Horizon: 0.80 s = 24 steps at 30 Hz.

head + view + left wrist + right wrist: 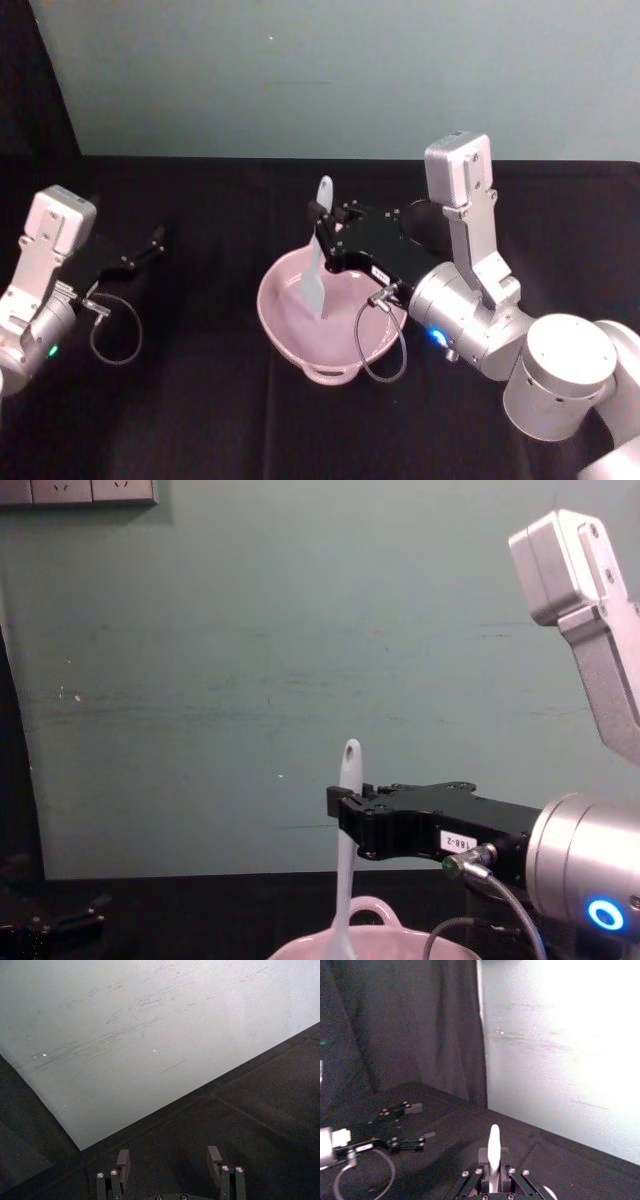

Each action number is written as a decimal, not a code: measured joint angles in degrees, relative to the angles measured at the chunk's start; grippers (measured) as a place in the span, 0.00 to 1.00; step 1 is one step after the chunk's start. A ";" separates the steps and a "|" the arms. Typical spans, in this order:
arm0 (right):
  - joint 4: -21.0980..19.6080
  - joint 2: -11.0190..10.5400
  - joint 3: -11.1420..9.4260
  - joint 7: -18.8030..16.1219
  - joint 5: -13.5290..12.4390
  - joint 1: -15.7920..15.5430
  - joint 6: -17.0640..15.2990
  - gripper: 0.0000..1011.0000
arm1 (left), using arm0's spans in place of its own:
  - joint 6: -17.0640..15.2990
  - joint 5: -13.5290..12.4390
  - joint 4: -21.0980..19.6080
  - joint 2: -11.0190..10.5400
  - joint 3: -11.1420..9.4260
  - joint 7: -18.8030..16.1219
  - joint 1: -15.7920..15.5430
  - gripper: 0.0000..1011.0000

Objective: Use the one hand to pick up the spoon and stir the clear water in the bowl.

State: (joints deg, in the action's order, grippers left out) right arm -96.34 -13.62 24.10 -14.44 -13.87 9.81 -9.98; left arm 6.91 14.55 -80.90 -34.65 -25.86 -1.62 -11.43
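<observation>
Counted on the black cloth-covered surface [200,420]: one pale pink glossy ceramic bowl [285,300] [400,942], sitting near the middle in the head view, with one small loop handle [330,376] on the rim nearest the robot.

Counted in grip: one white long-handled spoon [319,285] [348,770] [493,1146] with a flat spatula-like blade. Stands nearly upright, leaning slightly, with the holed handle end on top and the blade down inside the bowl. Cannot tell whether the blade touches the bottom, nor whether water lies in there.

Counted at work: one black mechanical right gripper [325,233] [345,810] [493,1167] with a small white label, on an arm with white housing, reaching in from the right above the bowl's rim. Jaws pinching the spoon's handle a little below the holed end.

Counted idle: one black left gripper [155,240] [169,1160] [417,1121], low over the surface at the left, well apart from the bowl. Jaws spread, with nothing between them.

Behind it all, one pale teal wall [300,70].
</observation>
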 joint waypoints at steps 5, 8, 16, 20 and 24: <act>2.13 1.40 -0.82 1.23 1.61 0.64 1.95 0.13 | 0.00 0.00 0.00 0.00 0.00 0.00 0.00 1.00; 2.54 1.71 -1.26 1.71 2.70 0.66 3.08 0.13 | 0.00 0.00 0.00 0.00 0.00 0.00 0.01 1.00; 1.85 1.03 -2.55 1.79 5.01 -0.36 4.58 0.13 | 0.00 0.00 0.00 0.00 0.00 0.00 0.00 1.00; 0.09 -0.21 -3.57 0.85 5.38 -1.75 4.63 0.13 | 0.00 0.00 0.00 0.00 0.00 0.00 0.00 1.00; -1.93 -1.50 -4.35 -0.40 5.15 -3.31 4.01 0.13 | 0.00 0.00 0.00 0.00 0.00 0.00 0.00 1.00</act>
State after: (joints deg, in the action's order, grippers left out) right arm -98.28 -15.12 19.74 -14.84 -8.72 6.50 -5.98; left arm 6.90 14.55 -80.90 -34.65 -25.86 -1.62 -11.43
